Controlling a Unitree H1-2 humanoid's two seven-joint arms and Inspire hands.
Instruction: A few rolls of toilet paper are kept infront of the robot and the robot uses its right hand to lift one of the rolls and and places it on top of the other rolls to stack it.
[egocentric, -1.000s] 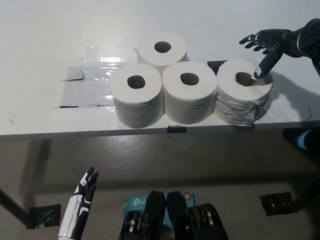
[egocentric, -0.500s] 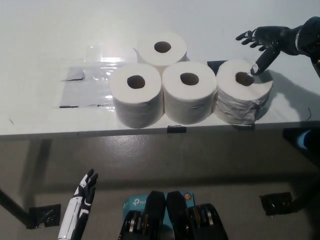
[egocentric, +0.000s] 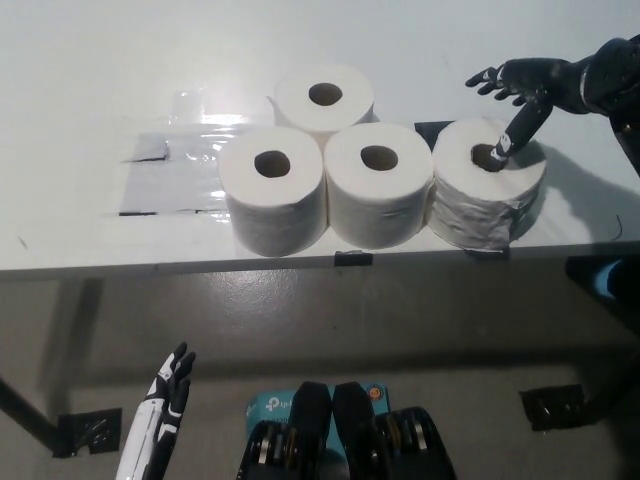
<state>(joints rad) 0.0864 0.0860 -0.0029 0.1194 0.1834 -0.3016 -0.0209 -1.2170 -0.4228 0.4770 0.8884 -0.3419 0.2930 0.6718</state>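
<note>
**Right hand at the crumpled roll, four rolls on the table**

The white table (egocentric: 90, 80) fills the upper half of the frame; its front edge runs across the middle, with grey floor (egocentric: 400, 320) below it. A clear plastic sheet (egocentric: 175, 175) lies flat on the table at centre left, and the rolls stand partly on it.

Four toilet paper rolls stand upright, cores facing up. The back roll (egocentric: 324, 95) sits upper centre. In front of it are the left front roll (egocentric: 272, 187) and the middle front roll (egocentric: 379, 183), touching side by side. The crumpled roll (egocentric: 489, 195), its outer paper wrinkled, stands at the right end, against the middle front roll.

My right hand (egocentric: 520, 85) is in the upper right, fingers spread, one finger (egocentric: 508, 140) reaching down into the crumpled roll's core. It holds nothing.

My left hand (egocentric: 165, 400) rests at lower left, below the table edge, fingers loosely apart, empty.
</note>
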